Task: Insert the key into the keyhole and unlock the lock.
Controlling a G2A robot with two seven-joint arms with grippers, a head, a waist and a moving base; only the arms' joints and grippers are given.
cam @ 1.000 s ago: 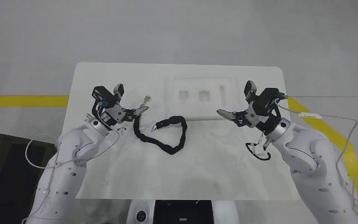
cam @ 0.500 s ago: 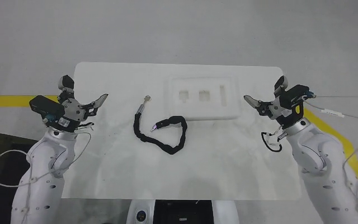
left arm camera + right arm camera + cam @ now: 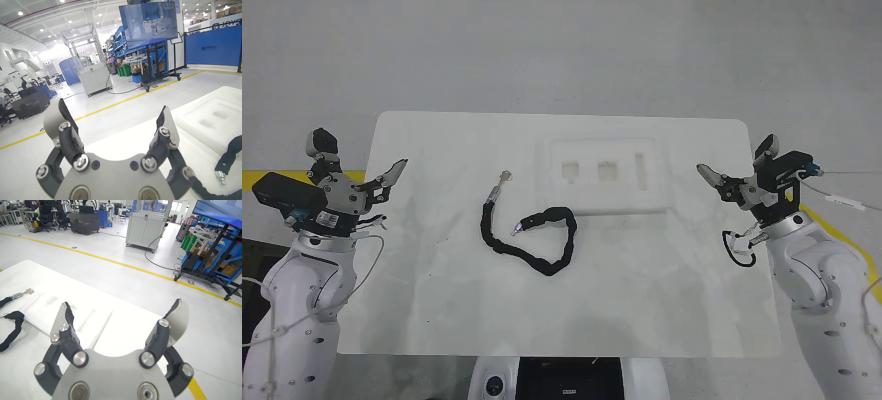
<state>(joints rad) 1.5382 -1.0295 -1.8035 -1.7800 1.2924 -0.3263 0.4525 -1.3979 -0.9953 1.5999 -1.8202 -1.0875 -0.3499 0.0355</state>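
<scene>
Black fabric sleeves the chain lock (image 3: 537,262), which lies curled on the white table (image 3: 642,300) at the left front corner of the foam tray (image 3: 657,200), one bend resting against the tray's edge. The key (image 3: 504,178) sits just beyond the tray's left end. Its head sticks out of the metal cylinder at one end of the chain, and the chain's other metal tip lies loose inside the curl. The left gripper (image 3: 385,183) hangs well apart from the tray, past the table's left edge, its fingers spread wide. The right gripper (image 3: 714,185) hovers near the tray's right end, by the table's right edge, its fingers likewise spread wide.
</scene>
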